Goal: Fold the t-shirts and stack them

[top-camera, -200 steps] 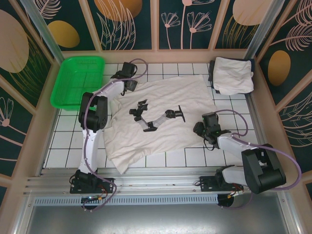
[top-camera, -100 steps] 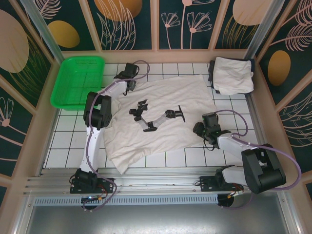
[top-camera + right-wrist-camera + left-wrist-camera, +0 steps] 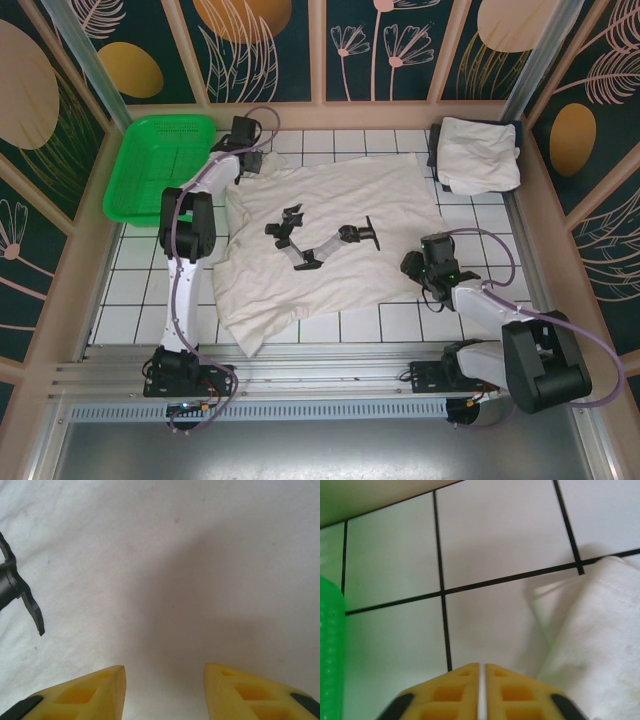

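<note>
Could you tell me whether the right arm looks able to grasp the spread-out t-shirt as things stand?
Probably yes: the right gripper hangs open close over the spread-out t-shirt, with bare cloth below its fingertips.

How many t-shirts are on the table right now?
2. The spread t-shirt lies flat across the middle of the table; the folded t-shirt sits in the far right corner. More could be hidden inside that folded pile.

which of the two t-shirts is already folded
The t-shirt in the far right corner, a compact bundle; the other t-shirt lies spread open mid-table.
</note>
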You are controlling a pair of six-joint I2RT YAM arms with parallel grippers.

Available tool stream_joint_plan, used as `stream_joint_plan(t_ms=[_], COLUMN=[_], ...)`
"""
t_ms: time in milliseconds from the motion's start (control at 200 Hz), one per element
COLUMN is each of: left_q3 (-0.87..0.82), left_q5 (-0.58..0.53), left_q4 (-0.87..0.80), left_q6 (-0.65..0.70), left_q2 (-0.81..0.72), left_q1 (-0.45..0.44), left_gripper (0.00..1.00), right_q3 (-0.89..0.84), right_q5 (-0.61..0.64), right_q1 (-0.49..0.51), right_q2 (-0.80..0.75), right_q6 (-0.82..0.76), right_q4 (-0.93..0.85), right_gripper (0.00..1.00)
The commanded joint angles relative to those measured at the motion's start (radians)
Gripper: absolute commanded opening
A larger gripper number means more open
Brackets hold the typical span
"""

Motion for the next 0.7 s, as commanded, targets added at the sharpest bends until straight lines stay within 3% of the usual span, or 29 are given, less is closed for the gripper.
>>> stream_joint_plan(t_ms=[0, 80, 160, 270, 400, 485, 596, 691], left_q3=[-0.092, -0.249, -0.326, -0.269, -0.217, -0.200, -0.084, -0.034], left_q5=[0.169, 0.166, 0.067, -0.105, -0.139, -0.189, -0.350, -0.407], left_q4=[0.016, 0.114, 0.153, 0.096, 0.068, 0.089, 0.067, 0.074], left_q6=[0.030, 0.133, 0.234, 0.304, 0.317, 0.321, 0.312, 0.301], left_q2=[-0.124, -0.202, -0.224, -0.145, -0.080, -0.048, 0.042, 0.066], left_q1=[-0.019, -0.044, -0.075, -0.100, -0.102, -0.103, -0.103, -0.103], left_gripper=[0.27, 0.40, 0.50, 0.54, 0.59, 0.58, 0.45, 0.32], right_q3=[-0.018, -0.016, -0.015, -0.014, -0.012, -0.012, -0.010, -0.009], right_q5=[0.018, 0.011, 0.008, 0.007, 0.005, 0.003, 0.000, 0.002], right_q1=[-0.008, -0.008, -0.009, -0.009, -0.009, -0.010, -0.009, -0.009], right_q2=[-0.014, -0.003, 0.003, 0.006, 0.011, 0.009, 0.010, 0.012], right_q6=[0.009, 0.006, 0.005, 0.003, 0.003, 0.002, -0.003, -0.004], right_q4=[-0.014, -0.014, -0.013, -0.010, -0.011, -0.011, -0.013, -0.017], right_gripper=[0.45, 0.45, 0.45, 0.45, 0.45, 0.45, 0.45, 0.45])
